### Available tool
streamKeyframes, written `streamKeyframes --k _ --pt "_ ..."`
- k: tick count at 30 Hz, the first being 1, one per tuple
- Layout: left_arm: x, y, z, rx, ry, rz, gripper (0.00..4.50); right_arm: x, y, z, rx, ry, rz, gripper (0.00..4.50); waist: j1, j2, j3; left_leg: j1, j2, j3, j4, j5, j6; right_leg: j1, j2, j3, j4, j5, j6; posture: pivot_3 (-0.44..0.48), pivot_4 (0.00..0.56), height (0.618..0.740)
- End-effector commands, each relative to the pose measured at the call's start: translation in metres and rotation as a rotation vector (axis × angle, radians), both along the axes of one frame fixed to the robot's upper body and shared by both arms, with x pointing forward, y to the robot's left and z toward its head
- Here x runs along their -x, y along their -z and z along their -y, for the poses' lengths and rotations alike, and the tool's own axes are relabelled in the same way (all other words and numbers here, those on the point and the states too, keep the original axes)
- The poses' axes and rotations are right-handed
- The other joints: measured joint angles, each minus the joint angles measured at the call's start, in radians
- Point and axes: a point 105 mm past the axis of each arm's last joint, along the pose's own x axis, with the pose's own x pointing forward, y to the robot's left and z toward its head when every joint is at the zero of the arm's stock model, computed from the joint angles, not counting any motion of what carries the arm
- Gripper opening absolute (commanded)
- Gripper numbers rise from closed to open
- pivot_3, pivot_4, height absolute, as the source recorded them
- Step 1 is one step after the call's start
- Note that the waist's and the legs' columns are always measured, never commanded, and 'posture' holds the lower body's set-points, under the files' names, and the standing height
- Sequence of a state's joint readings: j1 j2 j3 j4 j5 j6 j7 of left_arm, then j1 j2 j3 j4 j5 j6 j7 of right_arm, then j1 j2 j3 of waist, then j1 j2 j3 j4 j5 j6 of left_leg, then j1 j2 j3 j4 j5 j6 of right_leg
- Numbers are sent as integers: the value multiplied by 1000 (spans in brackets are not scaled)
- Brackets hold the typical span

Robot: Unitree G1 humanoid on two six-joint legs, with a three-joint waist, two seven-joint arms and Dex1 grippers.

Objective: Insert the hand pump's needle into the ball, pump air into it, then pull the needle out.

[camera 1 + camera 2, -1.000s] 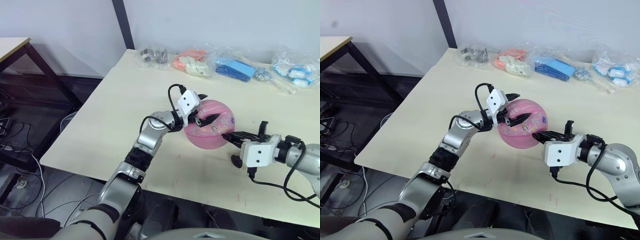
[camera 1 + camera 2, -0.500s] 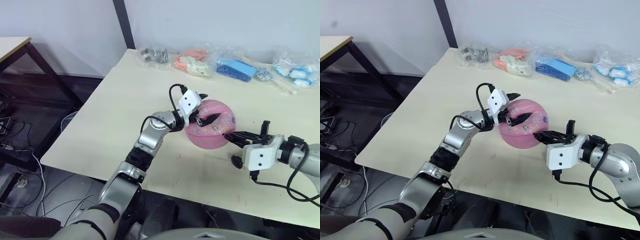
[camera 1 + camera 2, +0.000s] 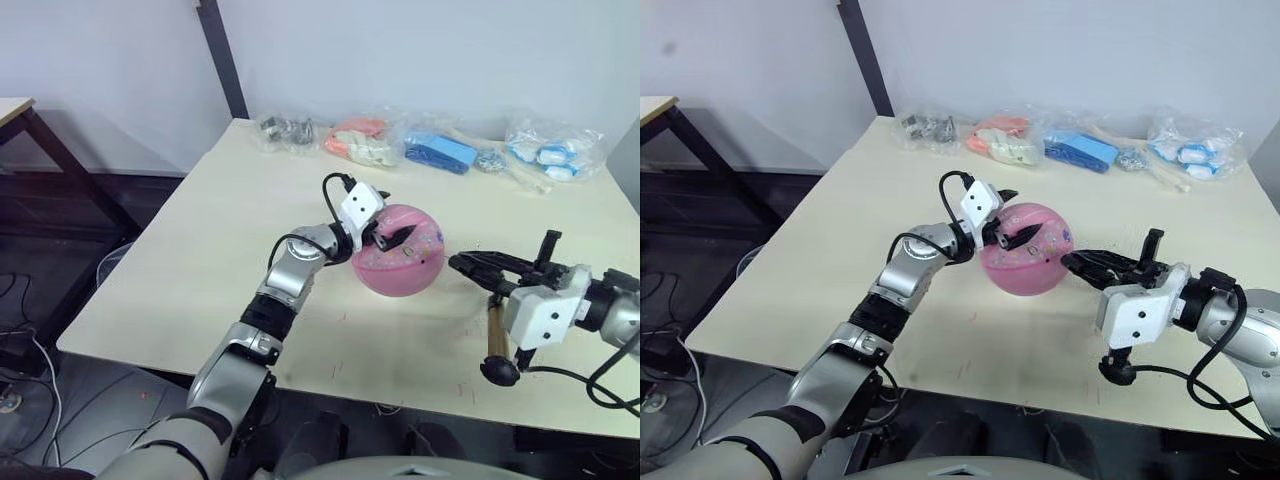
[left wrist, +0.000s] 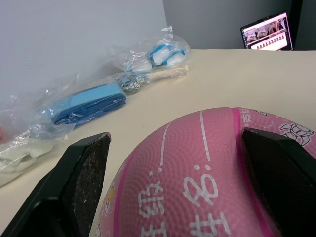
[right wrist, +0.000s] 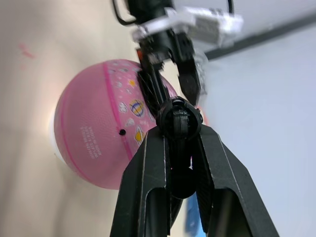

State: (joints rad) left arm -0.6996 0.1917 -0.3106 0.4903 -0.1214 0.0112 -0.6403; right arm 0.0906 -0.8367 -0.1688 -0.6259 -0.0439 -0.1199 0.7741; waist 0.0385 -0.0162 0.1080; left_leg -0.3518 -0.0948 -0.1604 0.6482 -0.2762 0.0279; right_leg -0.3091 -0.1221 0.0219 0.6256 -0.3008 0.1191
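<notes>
The pink ball [image 3: 397, 264] sits round on the table, its small dark valve hole [image 5: 122, 132] facing my right gripper. My left gripper [image 3: 386, 231] reaches over the ball's top with its fingers [image 4: 85, 174] pressed against both sides of it. A small gap separates the ball's right side from my right gripper [image 3: 463, 264], which is shut on the black nozzle end of the hand pump. The needle is too small to make out. The gold hand pump [image 3: 496, 328], with a black end knob, shows below my right wrist near the table's front edge.
Several plastic-bagged items line the far edge of the cream table [image 3: 200, 270]: dark metal parts [image 3: 285, 130], an orange and white pack [image 3: 360, 141], a blue pack [image 3: 440, 153] and blue and white pieces [image 3: 555, 152]. A dark post stands behind the far left corner.
The camera has shifted. My right gripper has risen, and the pump's gold body has come into view. The left gripper stays on the ball.
</notes>
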Motion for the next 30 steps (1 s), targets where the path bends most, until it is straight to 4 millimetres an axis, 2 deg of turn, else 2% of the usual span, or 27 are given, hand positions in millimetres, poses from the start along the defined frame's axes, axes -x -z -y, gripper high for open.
streamKeyframes --k 1,11,16,20,25,30 --pt "29 132 -47 -282 -114 -418 4500 -10 -15 14 -129 120 23 86 0 0 0 0 0 0 0 0 0 0 0 1 0 0 0 0 150 736" --pt "28 111 -41 -203 -42 -355 4500 -43 -35 57 -426 443 72 86 -1 4 1 0 0 -1 -8 0 0 -3 0 3 -1 -1 -1 0 150 736" --pt "26 94 -35 -139 -5 -322 4500 -57 -36 69 -436 546 120 86 0 8 0 1 -1 -1 -11 0 0 -11 2 -1 -1 -1 -2 0 150 736" --pt "25 82 -31 -99 24 -288 4500 -64 -20 72 -312 580 131 86 1 11 1 -9 -7 -8 -11 4 1 -25 6 0 0 4 -3 0 150 736" --pt "23 59 -27 -45 74 -233 4500 -71 5 68 -154 572 144 86 1 12 4 -10 -8 -12 -11 5 2 -26 7 0 0 3 -3 0 150 736" --pt "24 39 -25 -5 139 -189 4500 -74 32 59 -184 544 53 86 -1 13 11 -13 -8 -13 -12 6 1 -30 10 1 0 3 -3 0 150 736"
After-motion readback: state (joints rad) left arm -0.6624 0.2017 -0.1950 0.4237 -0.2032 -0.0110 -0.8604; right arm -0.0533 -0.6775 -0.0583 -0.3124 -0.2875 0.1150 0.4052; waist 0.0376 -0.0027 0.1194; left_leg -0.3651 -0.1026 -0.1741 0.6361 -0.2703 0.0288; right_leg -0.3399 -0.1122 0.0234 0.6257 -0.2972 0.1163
